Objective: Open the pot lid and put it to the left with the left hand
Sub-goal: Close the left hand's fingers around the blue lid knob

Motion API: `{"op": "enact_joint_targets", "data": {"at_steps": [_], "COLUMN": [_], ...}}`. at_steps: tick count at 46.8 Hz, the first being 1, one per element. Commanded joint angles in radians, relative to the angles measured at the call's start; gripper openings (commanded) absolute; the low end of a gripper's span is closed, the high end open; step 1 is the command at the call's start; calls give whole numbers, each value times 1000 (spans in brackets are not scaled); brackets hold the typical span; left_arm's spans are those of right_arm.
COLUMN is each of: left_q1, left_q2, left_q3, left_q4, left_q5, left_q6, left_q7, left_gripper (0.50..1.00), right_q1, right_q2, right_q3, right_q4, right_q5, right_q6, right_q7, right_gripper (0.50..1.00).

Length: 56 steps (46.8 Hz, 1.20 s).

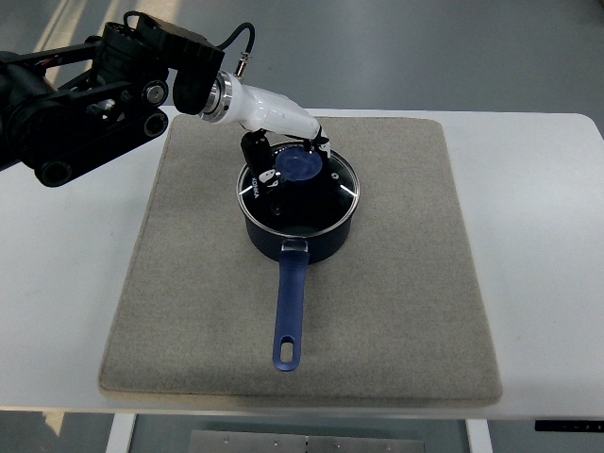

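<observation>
single top view, looking steeply down from the robot's side, moderately near, table (538, 236) filling frame

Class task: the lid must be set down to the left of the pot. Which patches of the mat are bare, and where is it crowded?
Bare mat lies left of the pot and its blue handle, out to the mat's left edge. Right of the pot is equally bare. It is crowded at the lid, where the left hand reaches in from the upper left.
</observation>
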Motion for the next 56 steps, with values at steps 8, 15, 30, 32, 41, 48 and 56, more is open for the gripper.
{"op": "enact_joint_targets", "data": {"at_steps": [8,15,30,32,41,48,56], "left_q1": [3,3,1,1,-2,-5,-11], "left_q2": [-1,0,0,0,0,3,3], "left_q3": [0,0,0,0,0,0,-2], "left_q4": [0,0,-2,-2,-2,-2,-3], "left_q5": [0,0,0,0,0,0,-2], "left_q6": [1,1,3,5,18,17,18], "left_q7": [0,0,0,-1,0,-1,0], "left_gripper": [786,741,662,647,579,500,500], "right_q1": [0,0,0,0,0,0,0], "right_q2": [0,0,0,0,0,0,0], "right_q3": [-1,0,0,0,0,0,0], "right_q4": [0,0,0,0,0,0,0], "right_q5": [0,0,0,0,0,0,0], "right_q6": [0,0,0,0,0,0,0], "right_q7": [0,0,0,0,0,0,0], "right_gripper": [915,915,915,915,915,915,915]}}
